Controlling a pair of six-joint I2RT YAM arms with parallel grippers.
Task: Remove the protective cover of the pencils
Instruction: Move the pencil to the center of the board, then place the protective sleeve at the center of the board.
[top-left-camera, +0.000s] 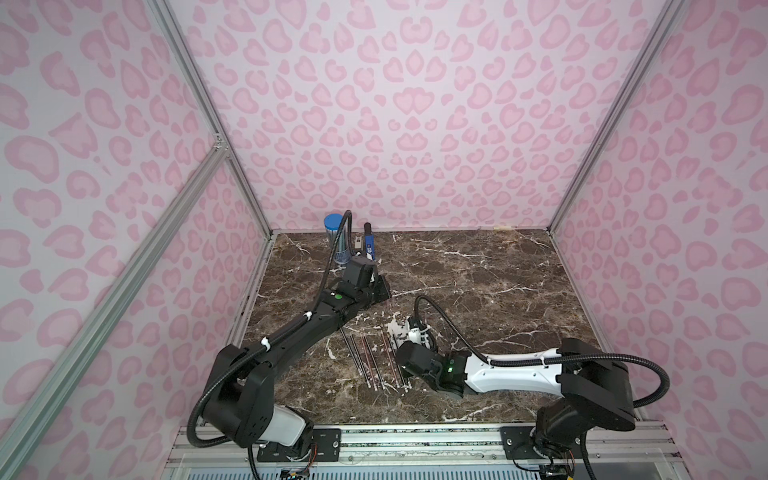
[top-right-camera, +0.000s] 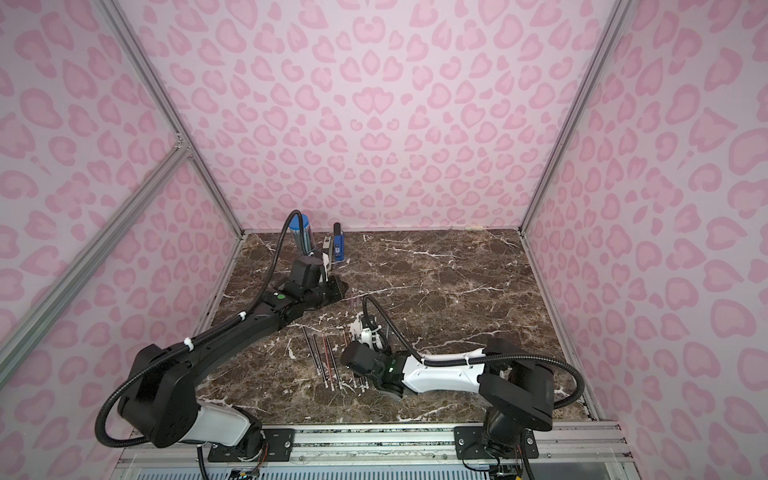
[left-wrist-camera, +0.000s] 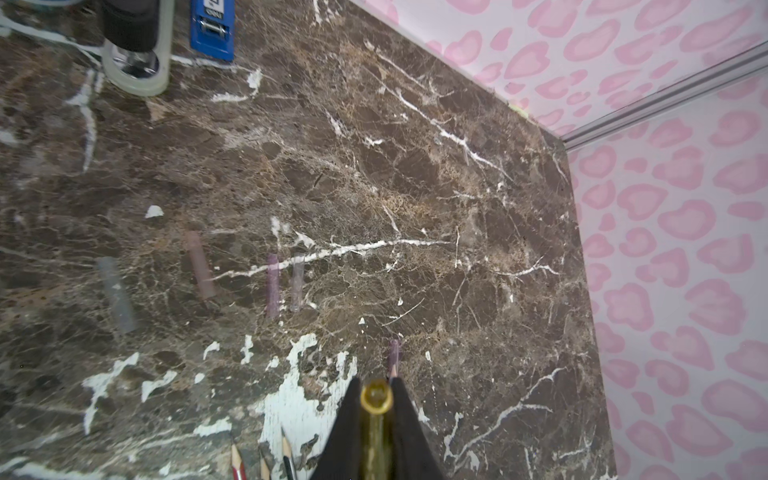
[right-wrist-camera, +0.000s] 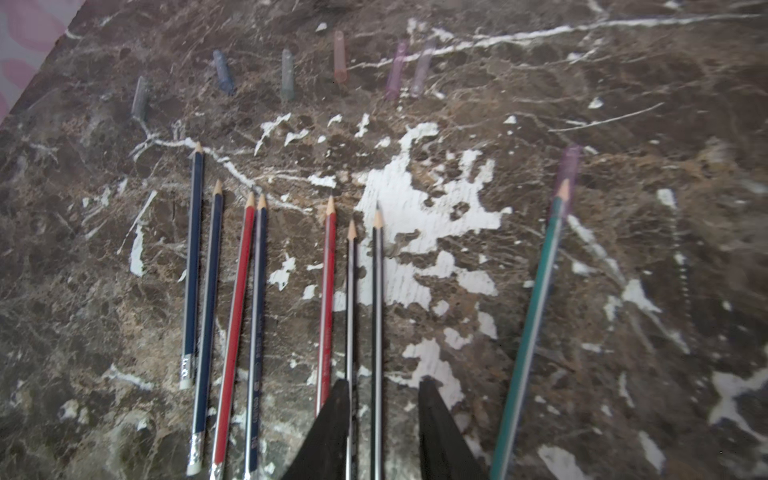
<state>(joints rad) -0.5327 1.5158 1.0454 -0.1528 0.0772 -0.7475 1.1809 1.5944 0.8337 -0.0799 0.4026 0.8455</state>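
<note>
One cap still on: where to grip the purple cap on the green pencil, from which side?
I'd pinch the purple cap across its width at the closed end, past the point of the green pencil, coming down from above. It lies flat, in line with the pencil, with bare marble either side.

The table is showing dark brown marble with white veins; the walls are carrying pink leopard blotches on paler pink. The pencils are showing navy, red, black and one green with a white stripe, all with pale wooden tips. The loose caps are looking translucent grey, blue, pink and purple, and the held cap is showing amber-yellow. The stapler is showing blue.
</note>
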